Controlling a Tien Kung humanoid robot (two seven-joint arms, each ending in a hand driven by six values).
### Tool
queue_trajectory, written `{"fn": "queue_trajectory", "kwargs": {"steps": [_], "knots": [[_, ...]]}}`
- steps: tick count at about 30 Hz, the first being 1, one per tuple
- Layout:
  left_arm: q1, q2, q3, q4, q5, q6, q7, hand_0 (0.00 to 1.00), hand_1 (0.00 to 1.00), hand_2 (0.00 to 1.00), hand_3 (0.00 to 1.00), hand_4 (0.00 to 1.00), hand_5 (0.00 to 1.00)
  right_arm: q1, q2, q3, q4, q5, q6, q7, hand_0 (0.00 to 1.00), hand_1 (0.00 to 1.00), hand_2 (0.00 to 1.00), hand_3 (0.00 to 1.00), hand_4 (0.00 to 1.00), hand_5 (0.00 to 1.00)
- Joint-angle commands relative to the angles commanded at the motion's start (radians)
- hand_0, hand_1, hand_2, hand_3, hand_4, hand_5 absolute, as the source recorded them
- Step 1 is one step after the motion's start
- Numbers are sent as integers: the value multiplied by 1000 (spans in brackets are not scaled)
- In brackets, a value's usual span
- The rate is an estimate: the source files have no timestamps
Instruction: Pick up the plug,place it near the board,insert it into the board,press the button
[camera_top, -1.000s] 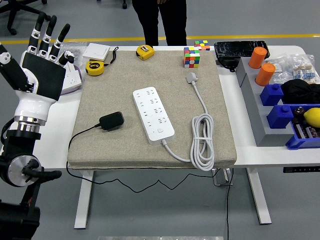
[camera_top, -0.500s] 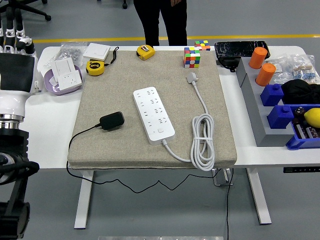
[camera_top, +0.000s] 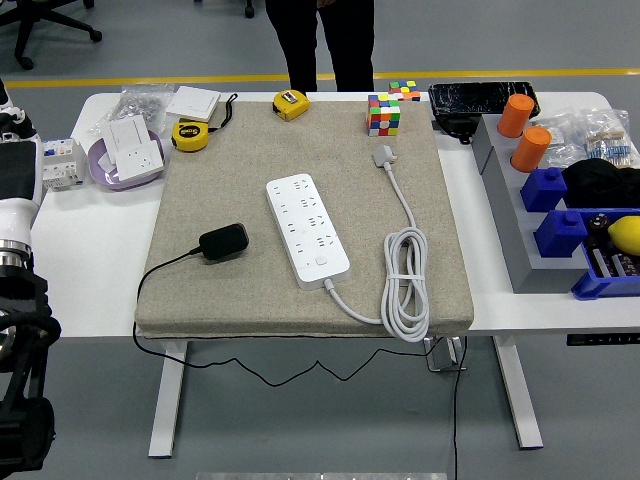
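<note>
Left hand (camera_top: 17, 175) sat at far left frame edge, mostly cropped; finger state impossible to tell. Black plug (camera_top: 223, 241) lay on beige mat (camera_top: 230, 160), just left of white power strip (camera_top: 306, 230), apart from it. Person (camera_top: 320, 40) stood at far side.

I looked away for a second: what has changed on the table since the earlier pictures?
Only the left hand moved: it has drawn back toward the picture's left edge and is now mostly out of frame, holding nothing visible. The black plug, power strip and white cable lie where they were.
</note>
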Motion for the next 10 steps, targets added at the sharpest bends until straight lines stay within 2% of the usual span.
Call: {"fn": "queue_trajectory", "kwargs": {"steps": [10], "knots": [[-4, 0, -1, -9, 16, -13, 12, 132, 760, 932, 927, 998, 998, 6, 0, -14, 0, 15, 0, 3, 814, 725, 698, 609, 888, 571]]}}
